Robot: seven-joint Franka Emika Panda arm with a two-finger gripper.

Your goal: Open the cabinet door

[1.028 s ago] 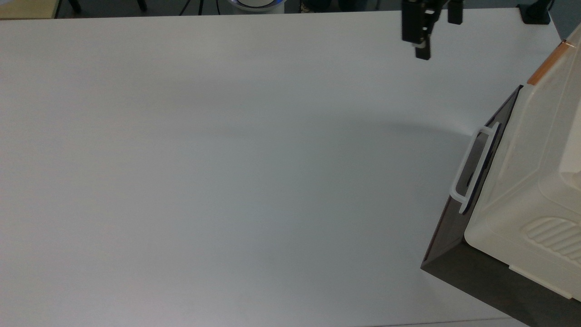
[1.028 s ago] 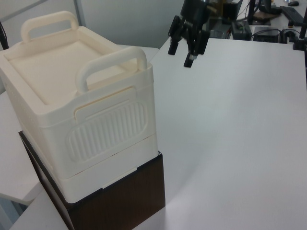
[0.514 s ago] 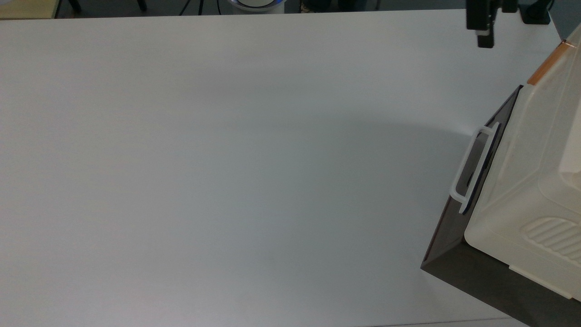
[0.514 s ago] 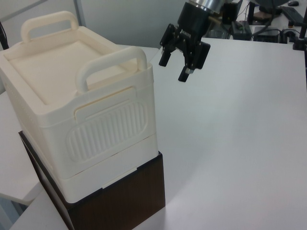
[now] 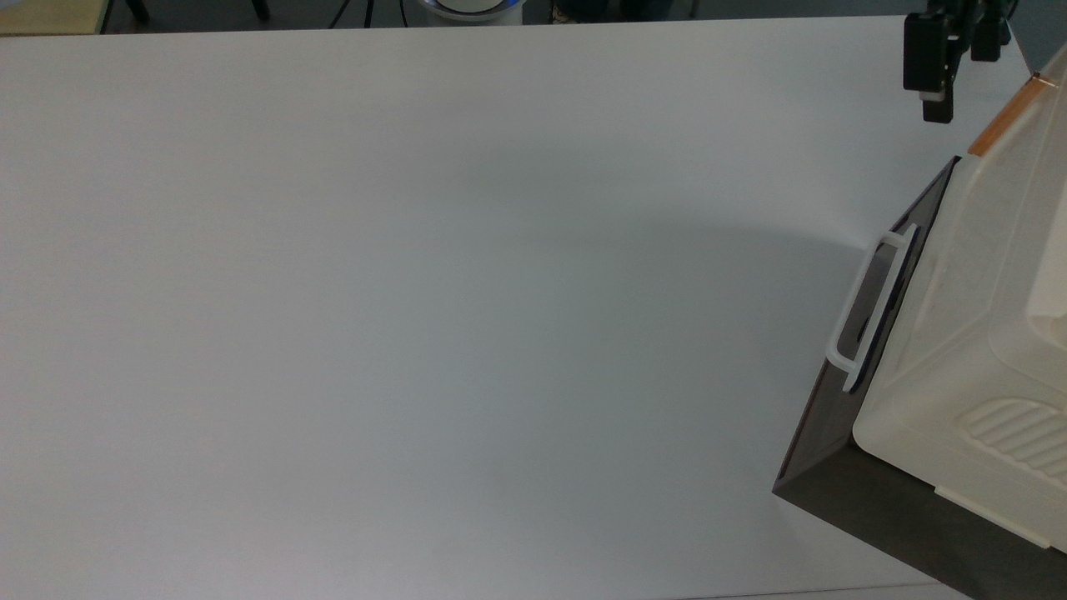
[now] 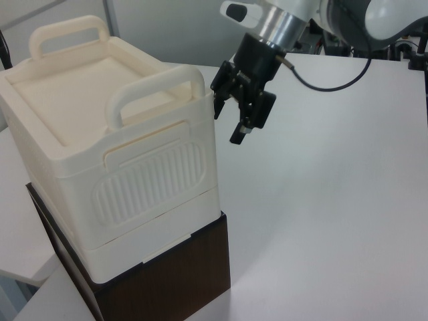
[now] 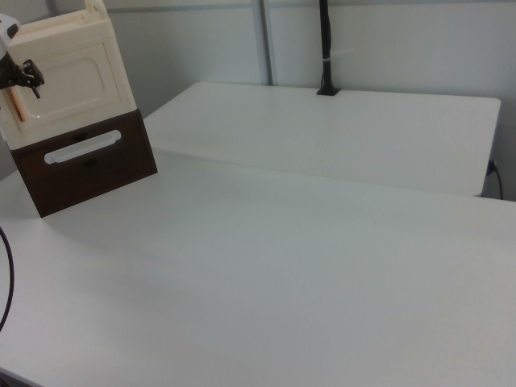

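Near the far right corner of the table [image 5: 417,292] as the top view shows it, my gripper [image 6: 227,124] hangs in the air with its fingers [image 6: 239,133] parted and nothing between them. The cabinet door [image 7: 66,78] is the cream panel on the front of the cream cabinet [image 6: 114,167], which sits on a dark brown base [image 7: 89,165] at the right edge of the table in the top view. Its copper-orange bar handle [image 5: 1007,117] runs along the door edge nearest me. I judge the door to be light, rigid moulded plastic, smooth and somewhat slippery. Hold: close across the bar at mid-length, then pull outward along the hinge arc. The unit may slide if pulled hard.
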